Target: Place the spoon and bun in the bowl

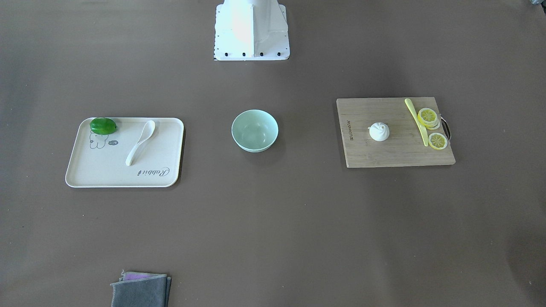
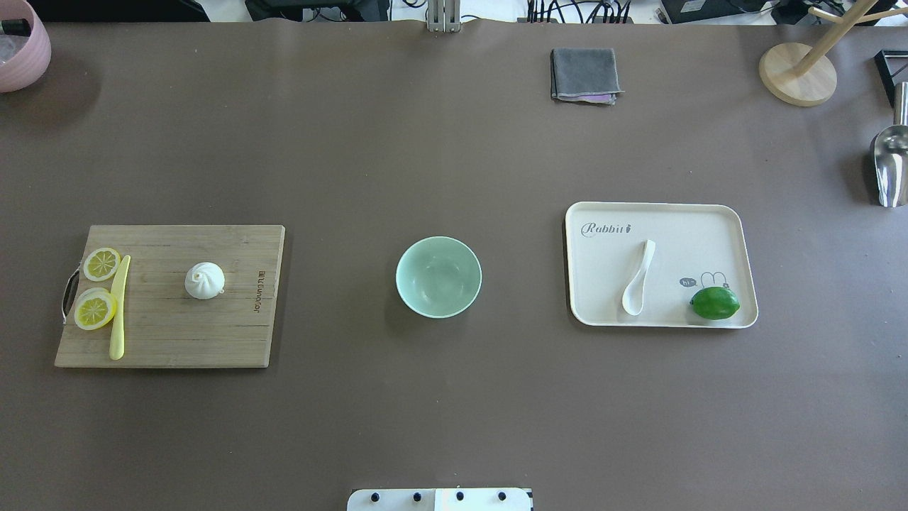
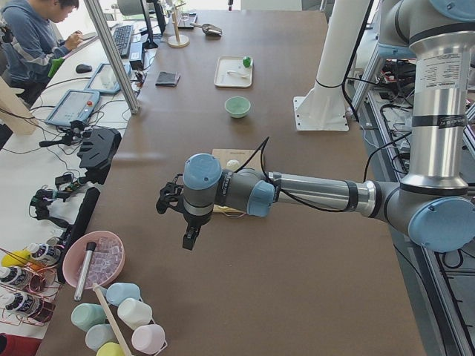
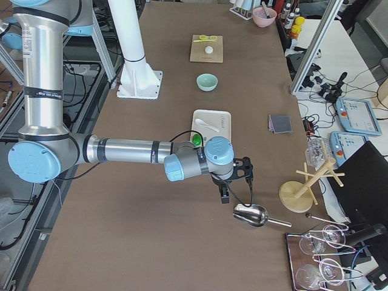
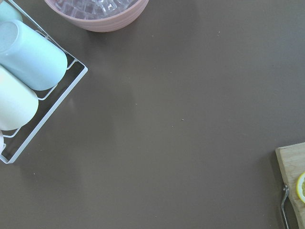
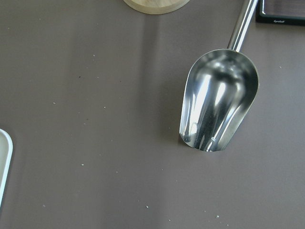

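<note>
The white spoon [image 2: 638, 278] lies on a cream tray [image 2: 660, 207] to the right of the bowl in the overhead view. The white pleated bun [image 2: 205, 279] sits on a wooden cutting board [image 2: 170, 333] on the left. The empty mint-green bowl [image 2: 438, 276] stands between them. My left gripper [image 3: 191, 239] hangs over bare table beyond the board's outer end. My right gripper [image 4: 225, 195] hangs beyond the tray, near a metal scoop [image 6: 219, 100]. Both grippers show only in the side views, so I cannot tell whether they are open or shut.
A green lime [image 2: 715, 303] lies on the tray. Lemon slices [image 2: 96, 309] and a yellow-green knife [image 2: 118, 307] lie on the board. A grey cloth [image 2: 584, 75] is at the far edge. A pink bowl [image 5: 97, 12] and a cup rack [image 5: 28, 71] are past the board.
</note>
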Tool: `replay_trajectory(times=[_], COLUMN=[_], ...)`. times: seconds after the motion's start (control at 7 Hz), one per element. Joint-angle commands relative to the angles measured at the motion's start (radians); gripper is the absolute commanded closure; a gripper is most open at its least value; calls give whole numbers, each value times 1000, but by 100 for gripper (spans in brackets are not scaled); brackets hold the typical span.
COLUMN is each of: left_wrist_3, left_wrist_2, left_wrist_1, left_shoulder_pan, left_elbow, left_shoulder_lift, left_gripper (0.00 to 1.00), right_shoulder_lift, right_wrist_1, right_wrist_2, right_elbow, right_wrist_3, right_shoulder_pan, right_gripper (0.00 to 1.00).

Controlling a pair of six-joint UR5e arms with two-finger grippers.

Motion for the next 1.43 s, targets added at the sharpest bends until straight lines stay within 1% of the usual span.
replay_trajectory(times=[0.0,0.14,0.29,0.43,0.71,0.86,1.0,1.14,1.29], left_wrist_3=[1,-46,-191,-249,-284,-370,-472,-592,-661], left_wrist_2=[-138,-144,-144,-141,-141,-139,-97,-46,-3], left_wrist_1=[-47,-169,-186,-189,-189,-192,-189,-184,-189], left_shoulder_pan=[4,6,35,84,128,174,229,312,363], left_elbow=[-8,-9,-14,-23,-28,-48,-49,-42,-48], left_shoulder_lift=[28,37,27,22,4,-4,-59,-112,-130], left_gripper=[2,2,2,2,2,2,2,3,3], right_shoulder_lift=[23,49,96,121,202,233,245,262,274], right_wrist_1=[0,1,3,3,3,3,3,1,1], right_wrist_2=[0,-8,-31,-66,-194,-260,-302,-339,-350], right_elbow=[45,70,70,102,139,142,151,150,150], right_wrist_3=[27,184,357,488,789,913,1019,1126,1209], right_shoulder_pan=[-88,-154,-237,-312,-477,-560,-620,-670,-694], right_gripper=[0,0,0,0,2,2,2,2,3])
